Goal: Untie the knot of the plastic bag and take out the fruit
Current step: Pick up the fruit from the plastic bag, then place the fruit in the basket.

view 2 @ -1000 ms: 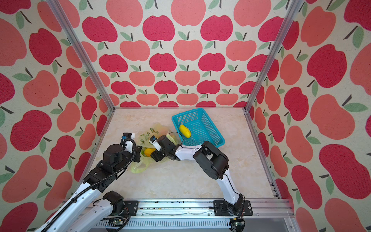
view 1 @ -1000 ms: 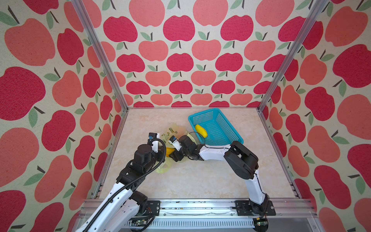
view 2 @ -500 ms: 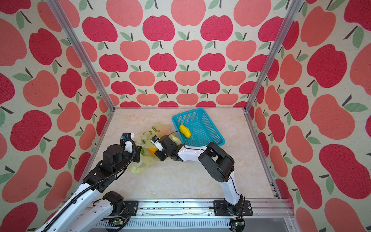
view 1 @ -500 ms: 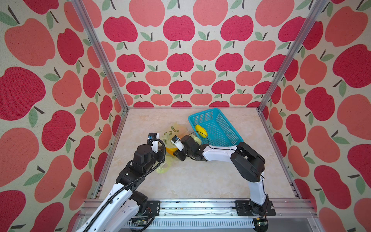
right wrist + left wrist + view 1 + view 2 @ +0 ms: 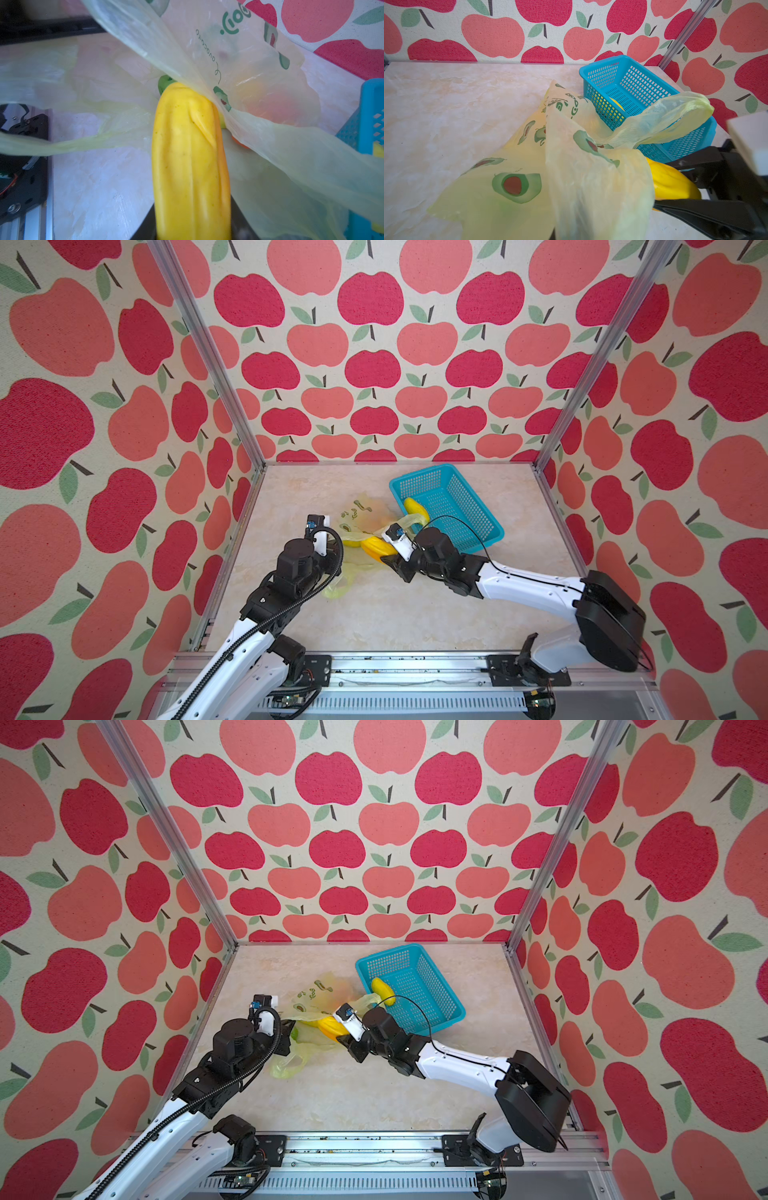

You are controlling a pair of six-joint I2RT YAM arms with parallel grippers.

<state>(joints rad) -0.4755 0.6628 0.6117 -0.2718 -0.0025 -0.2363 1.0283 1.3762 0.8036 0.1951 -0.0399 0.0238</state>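
The bench [image 5: 374, 614] carries a blue mesh basket [image 5: 457, 506] toward its far edge, right of the middle. The plastic bag [image 5: 361, 510] lies just left of it, near the bench's middle. The bag's thin yellow film is printed with green avocado halves, a line of small green script [image 5: 212, 56] that seems to read "avocado", and larger green letters I cannot read for sure. One loose handle loop [image 5: 675, 112] is draped over the basket's near corner, and another [image 5: 334, 591] lies toward the front edge. The left gripper [image 5: 332, 549] is closed tight on a fold of the bag and holds the film up. The right gripper [image 5: 388, 551] is clamped on a ridged yellow fruit [image 5: 187, 155] at the bag's mouth. A smooth yellow fruit [image 5: 415, 508] lies in the basket. An orange fruit [image 5: 276, 104] shows through the film, and a green fruit [image 5: 164, 83] peeks out behind the ridged one.
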